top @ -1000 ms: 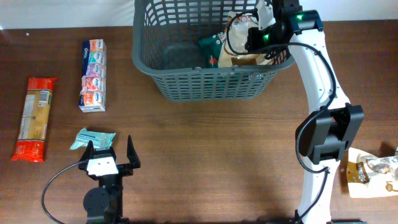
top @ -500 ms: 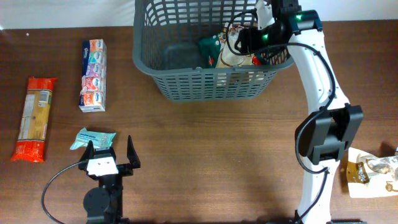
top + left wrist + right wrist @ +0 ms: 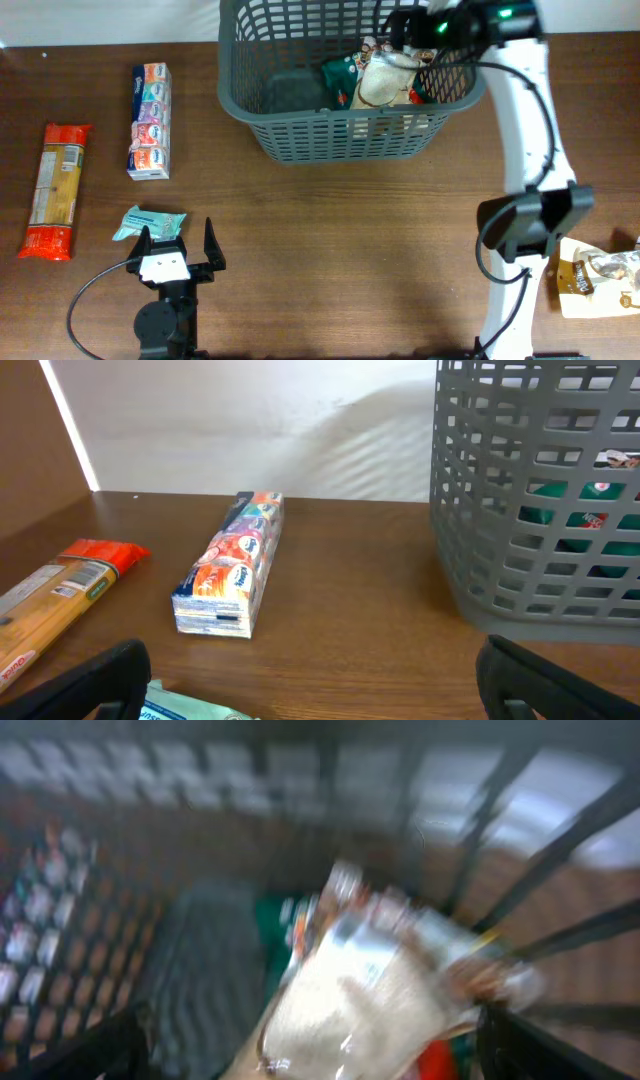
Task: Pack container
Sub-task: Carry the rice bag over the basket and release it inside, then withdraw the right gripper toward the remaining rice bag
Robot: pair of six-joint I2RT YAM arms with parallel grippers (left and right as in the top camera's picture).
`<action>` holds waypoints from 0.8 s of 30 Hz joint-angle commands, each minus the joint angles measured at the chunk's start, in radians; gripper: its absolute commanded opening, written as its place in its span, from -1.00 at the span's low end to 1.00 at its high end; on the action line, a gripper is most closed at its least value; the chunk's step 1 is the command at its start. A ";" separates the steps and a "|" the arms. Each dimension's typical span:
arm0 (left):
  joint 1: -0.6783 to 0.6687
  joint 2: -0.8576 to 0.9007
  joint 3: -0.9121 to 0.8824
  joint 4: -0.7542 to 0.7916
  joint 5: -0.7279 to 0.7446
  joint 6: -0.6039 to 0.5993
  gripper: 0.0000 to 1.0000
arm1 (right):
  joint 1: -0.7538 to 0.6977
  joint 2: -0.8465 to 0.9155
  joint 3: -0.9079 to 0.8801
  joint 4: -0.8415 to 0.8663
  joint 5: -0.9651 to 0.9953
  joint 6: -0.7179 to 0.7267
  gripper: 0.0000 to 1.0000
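Observation:
The container (image 3: 300,135) is a dark grey lattice basket at the back of the table. A pale beige packet (image 3: 385,82) lies loose inside it on a green packet (image 3: 343,72). My right gripper (image 3: 405,28) hovers open above the basket's right half. In the blurred right wrist view the beige packet (image 3: 360,990) lies below the right gripper (image 3: 320,1058), apart from both fingers. My left gripper (image 3: 177,243) rests open near the front left, with a teal packet (image 3: 150,222) just ahead of it. In the left wrist view the left gripper (image 3: 315,690) holds nothing and the teal packet (image 3: 190,705) lies by its left finger.
An orange pasta packet (image 3: 55,190) and a multi-coloured carton (image 3: 150,120) lie at the left. More packets (image 3: 600,280) sit at the front right beside the right arm's base. The basket's wall (image 3: 540,500) stands to the right in the left wrist view.
My right gripper opened and let go of the beige packet, which dropped into the basket. The right arm then pulled up and back. The left arm has not moved.

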 commanded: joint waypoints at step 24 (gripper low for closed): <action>-0.003 -0.009 -0.007 0.000 0.011 -0.010 0.99 | -0.391 -0.203 0.513 -0.616 0.854 0.275 0.98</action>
